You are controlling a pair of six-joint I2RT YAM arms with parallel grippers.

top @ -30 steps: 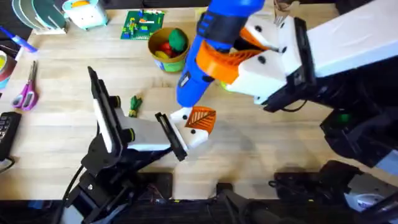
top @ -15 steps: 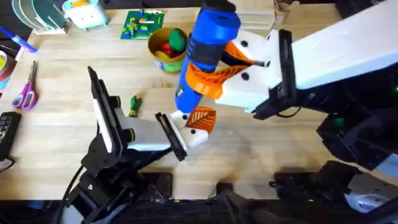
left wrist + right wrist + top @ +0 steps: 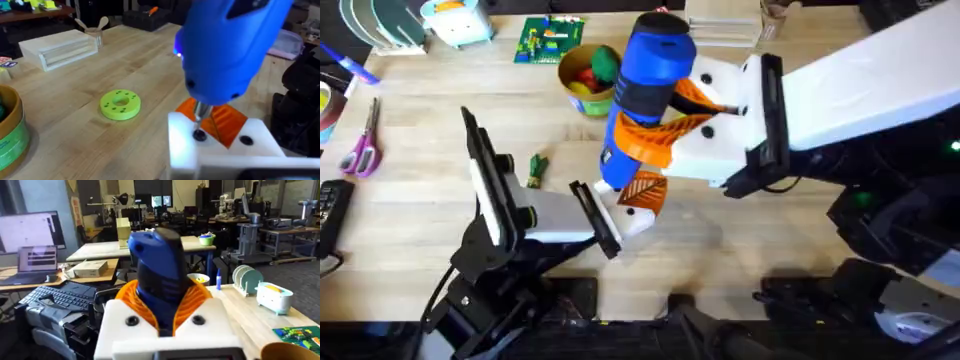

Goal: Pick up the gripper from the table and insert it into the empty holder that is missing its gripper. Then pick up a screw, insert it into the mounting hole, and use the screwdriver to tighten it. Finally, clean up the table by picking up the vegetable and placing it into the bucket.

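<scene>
The white holder (image 3: 632, 219) is part of my left gripper, which keeps it low over the table's middle. The orange gripper wedge (image 3: 644, 189) sits in the holder (image 3: 227, 150). My right gripper (image 3: 668, 122) is shut on the blue screwdriver (image 3: 646, 75), which stands nearly upright, its orange pads against the handle (image 3: 156, 265). In the left wrist view the screwdriver (image 3: 230, 45) tip rests on a dark round spot in the holder's face, with a second dark mounting hole (image 3: 245, 140) beside it. The vegetable (image 3: 537, 168) lies left of the holder. The yellow bucket (image 3: 582, 88) stands behind, holding red and green toys.
A green disc with holes (image 3: 120, 104) lies beyond the holder, and a pale wooden box (image 3: 60, 47) farther back. Pink scissors (image 3: 362, 150) lie at the left, with a black device (image 3: 330, 212) on the left edge. A green board (image 3: 550, 40) lies near the far edge.
My right arm has swung left with the screwdriver, which now stands more upright with its tip down on the holder. The left arm and holder have not moved.
</scene>
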